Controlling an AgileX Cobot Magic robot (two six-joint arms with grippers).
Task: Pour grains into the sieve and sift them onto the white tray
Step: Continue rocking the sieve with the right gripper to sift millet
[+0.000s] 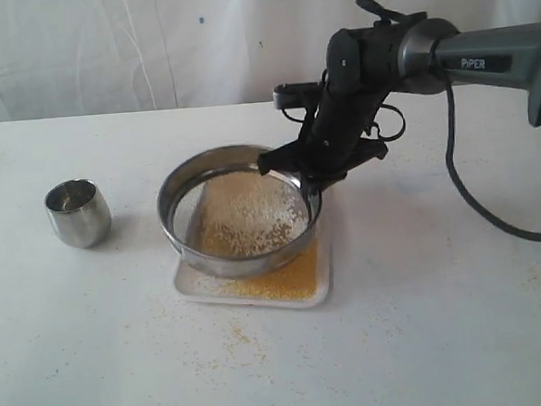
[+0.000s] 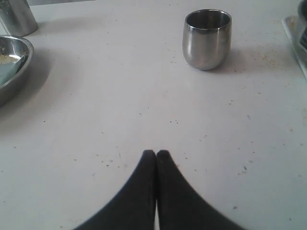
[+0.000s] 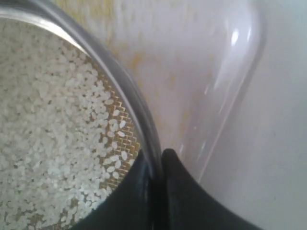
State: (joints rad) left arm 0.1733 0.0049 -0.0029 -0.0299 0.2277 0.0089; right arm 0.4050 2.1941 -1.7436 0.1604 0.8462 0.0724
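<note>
Two fractions of the grains [image 1: 253,218] show: pale, rice-like kernels lying on the mesh of the sieve [image 1: 221,262], and yellow fines [image 1: 290,278] spread across the white tray [image 1: 325,289] beneath it. The sieve sits over the tray, tilted, with its far-right rim raised. Whether its low near edge touches the tray or hangs just above it is hard to tell from the exterior view.

The right gripper [image 3: 156,158] pinches that raised rim, one finger inside the ring against the mesh and one outside the wall. The left gripper [image 2: 156,154] has its fingers pressed together on nothing, over bare table, with the steel cup [image 2: 206,39] standing upright well ahead of it.

The sieve looks stiff and fairly light, but its wall is polished steel, thin and smooth, so a pinch at one spot probably lets it swing or slip when shaken. The load of kernels sits away from the grip and would pull the free side down. A deep bite on the wall, fingers square to the rim, seems the soundest hold. The mesh is the delicate part and should not take finger pressure. The kernels are loose and roll readily, so a steep tilt could spill them over the low edge onto the table, where some scatter already lies.
</note>
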